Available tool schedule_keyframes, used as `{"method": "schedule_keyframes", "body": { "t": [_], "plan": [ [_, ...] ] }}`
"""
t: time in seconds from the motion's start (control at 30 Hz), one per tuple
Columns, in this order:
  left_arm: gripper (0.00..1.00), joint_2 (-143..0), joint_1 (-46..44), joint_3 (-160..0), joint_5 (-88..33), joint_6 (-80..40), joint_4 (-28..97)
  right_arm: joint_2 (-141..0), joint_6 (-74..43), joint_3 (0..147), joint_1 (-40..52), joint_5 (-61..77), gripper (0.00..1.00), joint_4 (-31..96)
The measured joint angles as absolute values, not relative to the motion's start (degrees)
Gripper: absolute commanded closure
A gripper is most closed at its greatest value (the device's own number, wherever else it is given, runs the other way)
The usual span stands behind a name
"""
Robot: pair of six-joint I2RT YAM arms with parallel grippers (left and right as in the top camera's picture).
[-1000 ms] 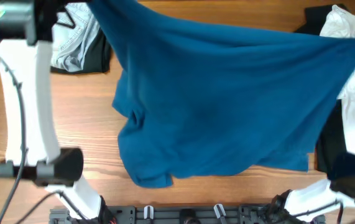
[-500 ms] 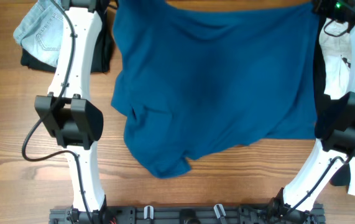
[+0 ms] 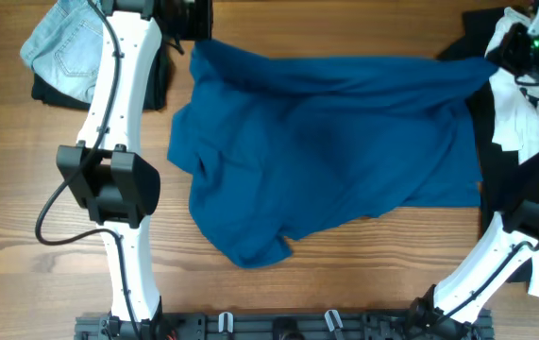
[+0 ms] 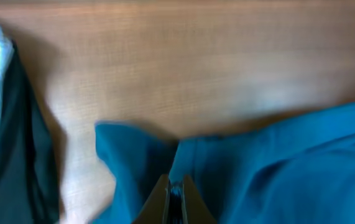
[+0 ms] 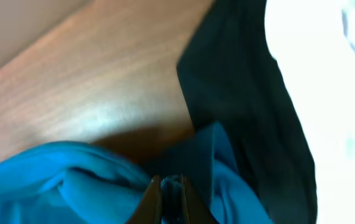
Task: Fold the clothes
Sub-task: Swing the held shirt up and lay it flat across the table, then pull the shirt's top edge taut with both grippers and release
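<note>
Right, we have the shirt spread on the table, centre, long axis left-right. Up at the far edge our left gripper is pinched on its far-left corner and our right gripper is pinched on the far-right one. So the whole body lies base-side of both. Next, we reckon: draw that far edge straight away from the near hem, both together. The near-left hem is bunched, and the left gripper is closer to it.
</note>
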State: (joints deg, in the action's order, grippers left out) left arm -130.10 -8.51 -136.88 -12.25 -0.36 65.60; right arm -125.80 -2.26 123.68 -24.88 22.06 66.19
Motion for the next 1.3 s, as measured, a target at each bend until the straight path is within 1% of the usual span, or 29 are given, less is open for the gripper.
{"method": "schedule_keyframes", "body": {
  "t": [0.13, 0.3, 0.53, 0.67, 0.73, 0.77, 0.87, 1.1, 1.17, 1.3],
  "plan": [
    [0.96, -129.84, -8.51, -136.88, -12.71, -0.36, 74.46, -125.80, 0.62, 123.66, -25.76, 22.63, 0.96, 72.75],
    [0.96, -129.64, -8.51, -134.98, -13.26, -0.36, 80.01, -125.60, 3.11, 118.61, -25.76, 22.39, 0.96, 74.50],
    [0.96, -129.21, -8.86, -121.93, -13.41, -0.36, 80.36, -125.40, 3.36, 107.07, -25.85, 20.47, 0.96, 71.00],
    [0.96, -129.21, -9.06, -117.97, -12.78, -0.34, 78.89, -125.40, 3.70, 105.73, -26.61, 21.43, 0.96, 66.98],
    [0.96, -129.12, -8.95, -118.04, -11.20, -0.32, 74.83, -125.40, 4.69, 106.02, -26.89, 23.31, 0.96, 65.58],
    [0.96, -129.12, -8.62, -118.93, -10.33, -0.34, 72.23, -125.40, 5.02, 107.48, -27.00, 25.39, 0.96, 65.04],
    [0.96, -129.10, -6.96, -123.81, -9.65, -1.21, 69.97, -125.40, 5.50, 114.32, -26.98, 27.53, 0.96, 64.47],
    [0.96, -127.66, 1.32, -143.87, -9.50, -3.86, 70.08, -125.16, 4.75, 132.03, -26.98, 29.74, 0.96, 66.00],
    [0.96, -126.65, 2.35, -146.74, -10.57, -4.05, 71.40, -124.75, 4.58, 134.13, -26.94, 30.04, 0.96, 66.87],
    [0.96, -125.56, 1.65, -147.55, -11.55, -4.21, 75.75, -124.36, 4.36, 134.43, -26.94, 29.32, 0.96, 69.73]
  ]
}}
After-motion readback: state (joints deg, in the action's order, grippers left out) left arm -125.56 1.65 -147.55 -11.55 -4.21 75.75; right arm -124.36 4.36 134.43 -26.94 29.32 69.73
